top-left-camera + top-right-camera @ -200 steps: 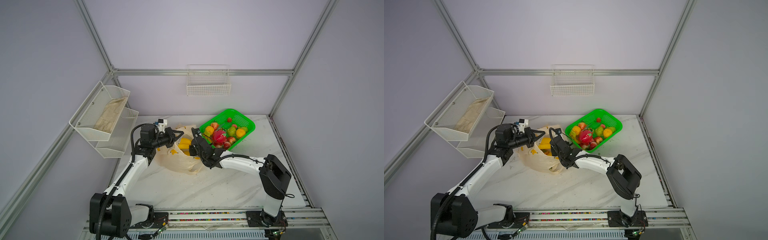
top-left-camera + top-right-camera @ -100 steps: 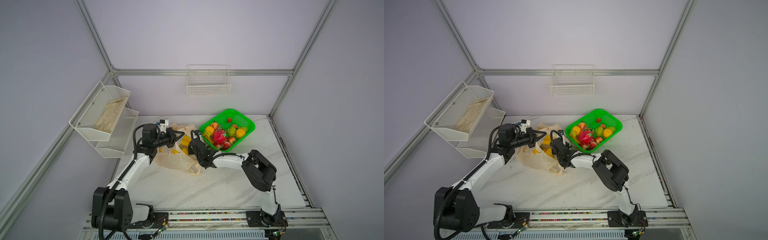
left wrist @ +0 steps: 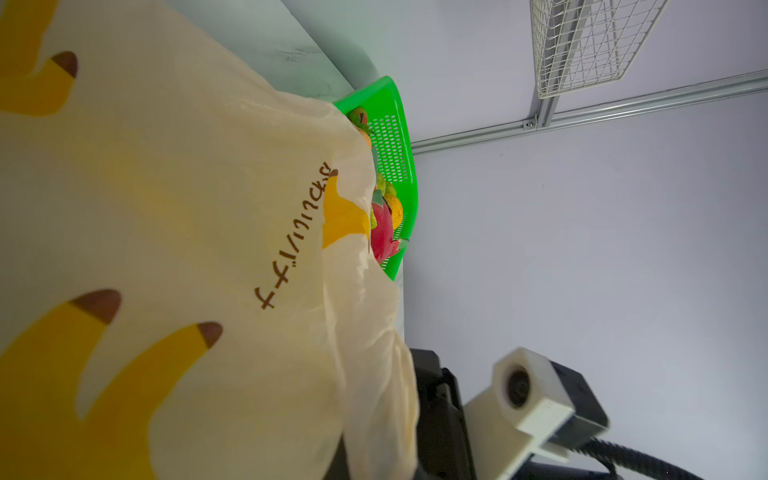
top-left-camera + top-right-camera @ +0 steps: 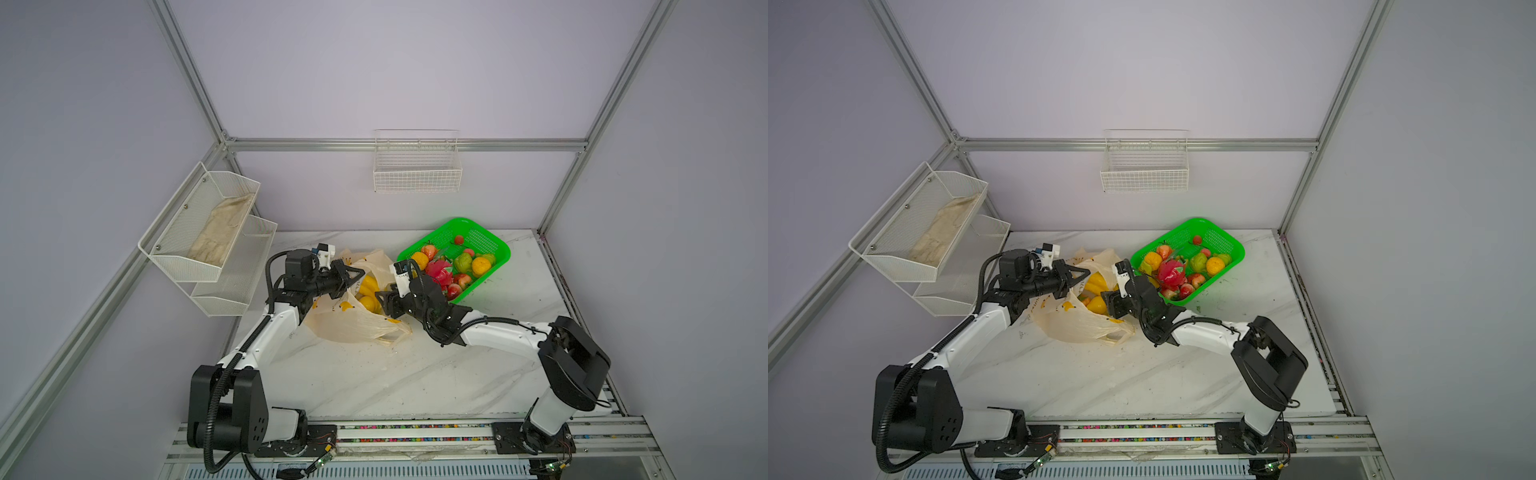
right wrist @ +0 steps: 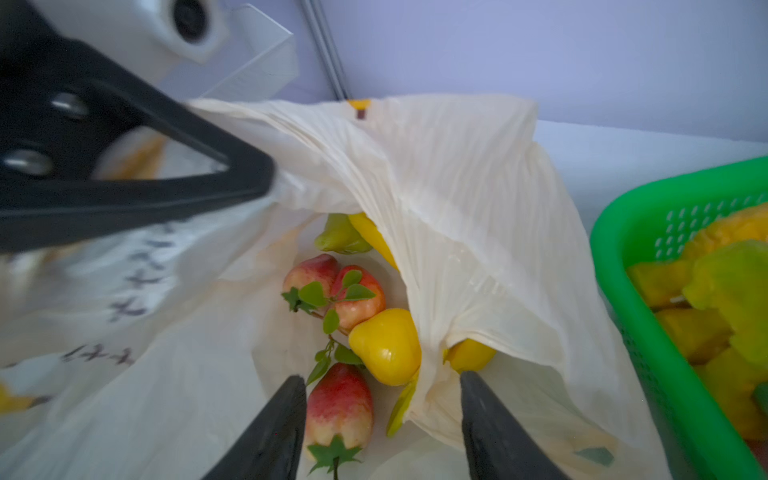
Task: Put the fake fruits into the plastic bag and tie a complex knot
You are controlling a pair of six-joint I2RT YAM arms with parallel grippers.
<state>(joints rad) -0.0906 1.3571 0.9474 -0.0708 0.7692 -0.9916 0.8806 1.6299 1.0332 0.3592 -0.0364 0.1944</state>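
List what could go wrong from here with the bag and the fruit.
1. The right gripper stands open astride a fold of the plastic bag; pulling back could snag it and tug the mouth shut.
2. Only the left gripper, shut on the rim, holds the mouth up; a slip would probably drop the plastic over the red fruit and its neighbours inside.

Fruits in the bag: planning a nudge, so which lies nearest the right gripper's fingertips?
The red-pink fruit with the green cap, alongside a finger of the open right gripper; the yellow fruit and red pair lie deeper.
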